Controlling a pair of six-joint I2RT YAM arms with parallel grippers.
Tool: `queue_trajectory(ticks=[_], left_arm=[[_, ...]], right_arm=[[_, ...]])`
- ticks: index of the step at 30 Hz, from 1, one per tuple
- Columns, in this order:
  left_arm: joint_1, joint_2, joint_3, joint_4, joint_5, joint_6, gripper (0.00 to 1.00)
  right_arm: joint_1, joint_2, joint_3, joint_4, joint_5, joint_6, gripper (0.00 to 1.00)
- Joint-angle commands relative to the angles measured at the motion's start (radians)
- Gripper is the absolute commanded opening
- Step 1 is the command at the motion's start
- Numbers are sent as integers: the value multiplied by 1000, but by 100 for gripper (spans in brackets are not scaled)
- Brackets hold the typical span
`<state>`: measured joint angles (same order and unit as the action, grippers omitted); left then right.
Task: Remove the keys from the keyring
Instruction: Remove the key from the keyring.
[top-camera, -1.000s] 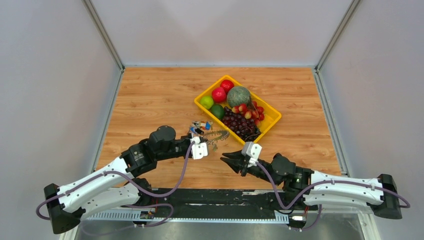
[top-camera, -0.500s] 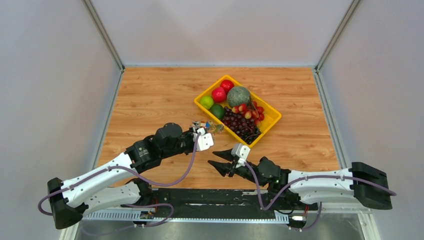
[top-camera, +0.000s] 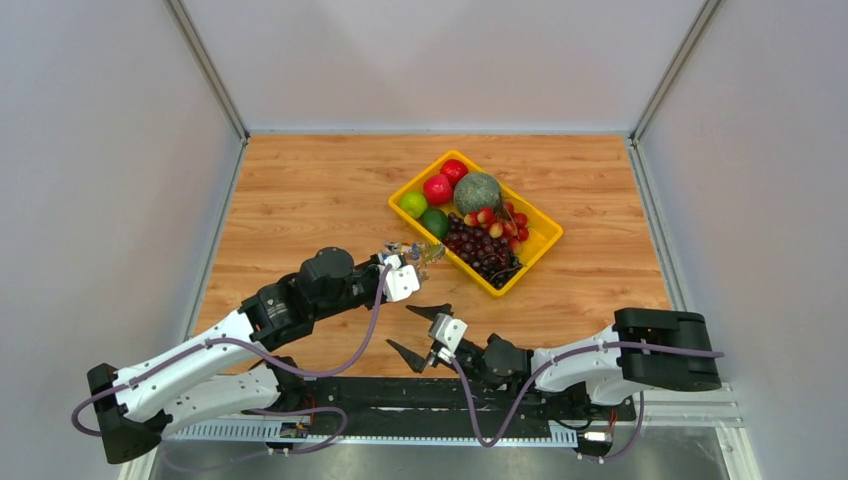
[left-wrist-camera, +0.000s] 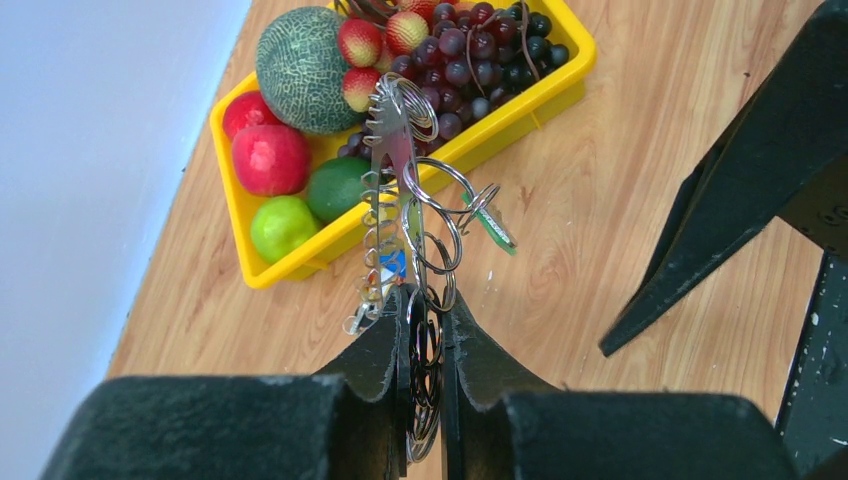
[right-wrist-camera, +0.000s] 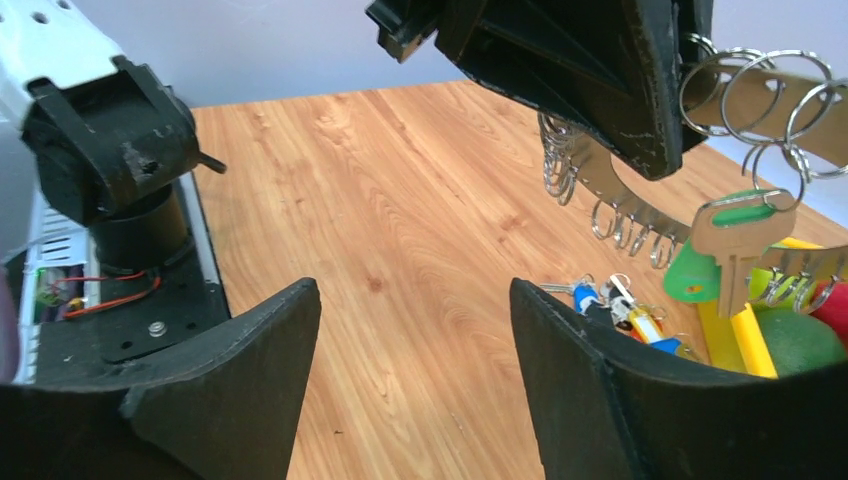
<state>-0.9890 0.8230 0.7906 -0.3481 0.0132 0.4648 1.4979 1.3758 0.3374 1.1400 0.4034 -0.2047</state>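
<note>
A: How will the keyring (left-wrist-camera: 420, 215) handle?

B: I'd judge it light, stiff and slick. It is thin metal, and its small loose rings will likely swing and rattle when nudged. It hangs clear of the table (right-wrist-camera: 400, 180), just off the front-left side of the yellow tray (left-wrist-camera: 500, 115).

A: And the keys (right-wrist-camera: 733, 250)?

B: They are hard and flat and dangle freely. From the right wrist only one shows plainly, with a green head, hanging below the band. I'd take a key by its flat head and leave the thin ring alone, since a ring would slide out of a pinch.

A: Who holds the ring?

B: The left hand (left-wrist-camera: 425, 305) is clenched on it. The fingers are nearly together, with the metal loops pinched between them and the rest standing out beyond the tips.

A: And the other one?

B: The right hand (right-wrist-camera: 415, 290) is released. Its fingers are spread wide and hold nothing. It sits well above the table, aimed up at the hanging ring and apart from it.

A: Anything underneath?

B: A small bunch of coloured keys (right-wrist-camera: 615, 300) lies on the table below. It is easy to snag by mistake.
</note>
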Motion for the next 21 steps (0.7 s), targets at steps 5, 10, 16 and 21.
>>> queue_trajectory(ticks=[5,10,16,21], left_arm=[[-4,-39,15,73,-4,-16,0],[-4,-40,13,75,1,-14,0],[-5,-40,12,77,6,-14,0],[-4,-40,12,77,6,-14,0]], right_arm=[[12,65,53,229,142,-132,82],[12,99,101,227,104,-169,83],[12,141,135,253,126,-202,88],[11,170,161,265,232,-223,93]])
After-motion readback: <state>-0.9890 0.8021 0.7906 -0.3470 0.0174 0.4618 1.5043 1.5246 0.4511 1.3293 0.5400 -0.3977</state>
